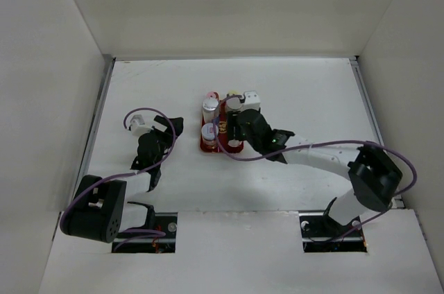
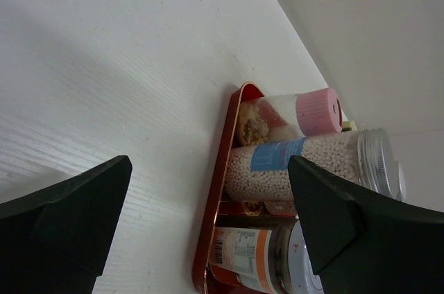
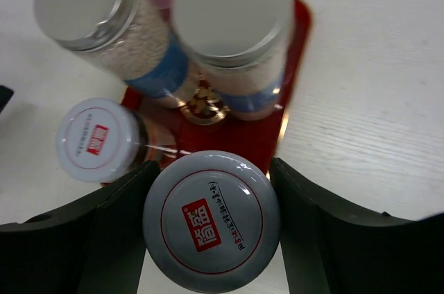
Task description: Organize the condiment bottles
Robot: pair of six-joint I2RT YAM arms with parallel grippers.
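Most of the sorting looks done to me. The glossy, flat red rectangular tray (image 3: pixel 243 138) sits mid-counter (image 1: pixel 305 100) with the condiment bottles packed upright on it. At its twelve o'clock end stand a clear cylindrical jar of pale beads with a ribbed silver lid (image 3: pixel 83 3) and blue label, a second silver-lidded jar (image 3: pixel 232 3), and behind them a pink-capped jar (image 2: pixel 318 110). A smaller jar with a smooth white printed lid (image 3: pixel 97 138) stands at nine o'clock.

The right gripper (image 3: pixel 211 169) has its jaws clamped on a wide jar with a shiny white, red-logo lid (image 3: pixel 211 221) at the tray's six o'clock edge. I cannot tell whether its base is down. Seating and releasing it seems the last step.

The left gripper (image 2: pixel 209 169) waits at the tray's nine o'clock, apart from it, jaws spread wide and empty.
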